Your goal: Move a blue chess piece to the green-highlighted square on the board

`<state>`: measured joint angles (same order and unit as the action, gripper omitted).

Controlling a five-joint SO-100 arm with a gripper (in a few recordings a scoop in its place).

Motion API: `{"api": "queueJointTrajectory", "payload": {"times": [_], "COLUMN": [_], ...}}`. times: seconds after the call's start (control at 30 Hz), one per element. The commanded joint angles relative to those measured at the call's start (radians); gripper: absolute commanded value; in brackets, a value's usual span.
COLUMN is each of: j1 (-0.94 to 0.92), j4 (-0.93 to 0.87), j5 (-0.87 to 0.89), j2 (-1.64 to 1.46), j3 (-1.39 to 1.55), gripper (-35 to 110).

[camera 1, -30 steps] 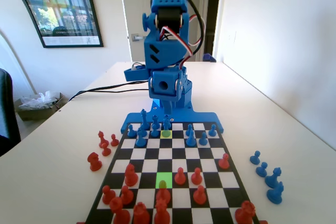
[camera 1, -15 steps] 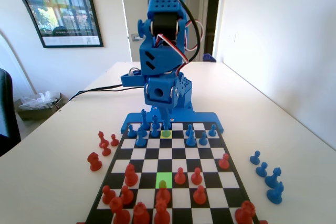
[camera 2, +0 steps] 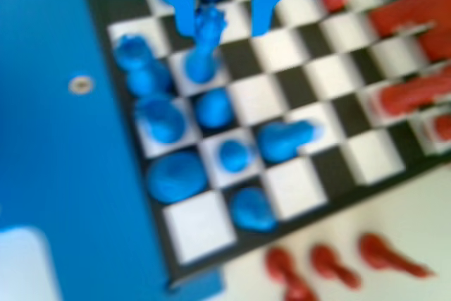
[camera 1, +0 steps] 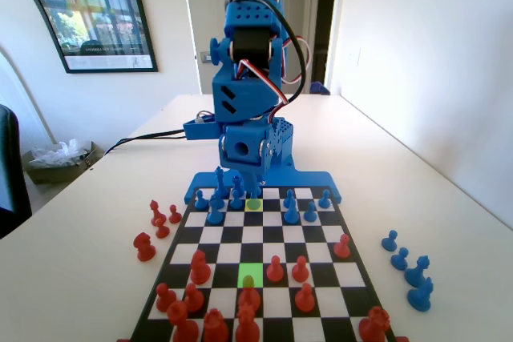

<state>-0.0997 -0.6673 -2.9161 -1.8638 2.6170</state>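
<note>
I see the blue two-finger gripper point(camera 2: 224, 22) barely open, empty, low over the back rows; small blue plastic pawn point(camera 2: 213, 108) sits upright just below-left in wrist view.

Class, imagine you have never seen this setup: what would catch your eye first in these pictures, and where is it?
Probably the blue arm, looming at the board's far end in the fixed view, its gripper hanging barely open over the blue back rows. Next, the green-highlighted square glowing among red pieces at the near end, and a paler yellow-green square under the arm.
</note>
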Motion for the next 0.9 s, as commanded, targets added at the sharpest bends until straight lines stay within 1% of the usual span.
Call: {"api": "queueJointTrajectory", "payload": {"times": [0.0,0.4,0.53,0.6,0.87], "j1": [0.000,0.008,0.003,0.002,-0.008], "j4": [0.029,0.074,0.081,0.091,0.101], "j5": [-0.218,-0.219,-0.219,-0.219,-0.215], "j2": [-0.020,-0.020,-0.020,-0.020,-0.020], "j3": [0.021,0.061,0.064,0.067,0.078], "gripper": [10,9,7,3,1]}}
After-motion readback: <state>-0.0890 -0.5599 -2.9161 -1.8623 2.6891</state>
